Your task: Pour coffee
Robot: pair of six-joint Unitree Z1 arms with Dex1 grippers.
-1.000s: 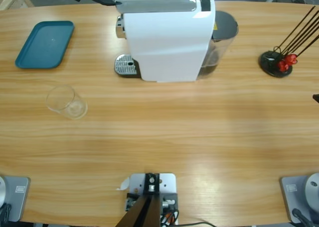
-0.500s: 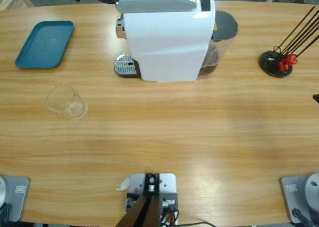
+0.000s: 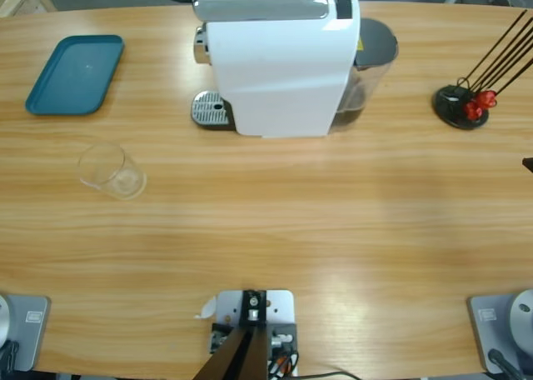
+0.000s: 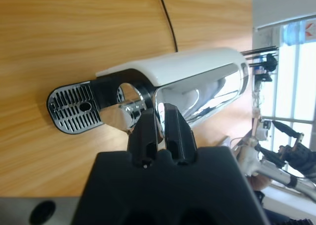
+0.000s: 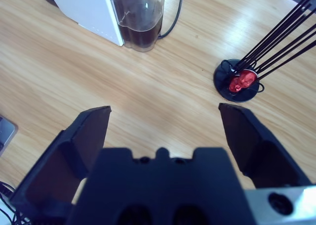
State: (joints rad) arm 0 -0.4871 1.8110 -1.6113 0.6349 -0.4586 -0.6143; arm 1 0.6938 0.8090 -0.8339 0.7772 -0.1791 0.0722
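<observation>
You had the left gripper (image 4: 161, 119), jaws pressed together, above the white machine (image 3: 279, 67) at the table's far edge, the right gripper (image 5: 165, 119) spread and empty, the glass (image 3: 111, 170) unfilled; no coffee showed.

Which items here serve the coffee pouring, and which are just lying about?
Job:
white coffee machine
drip grate
clear glass tumbler

Lying about:
teal tray
black stand with rods and red capsules

No coffee is visible.
</observation>
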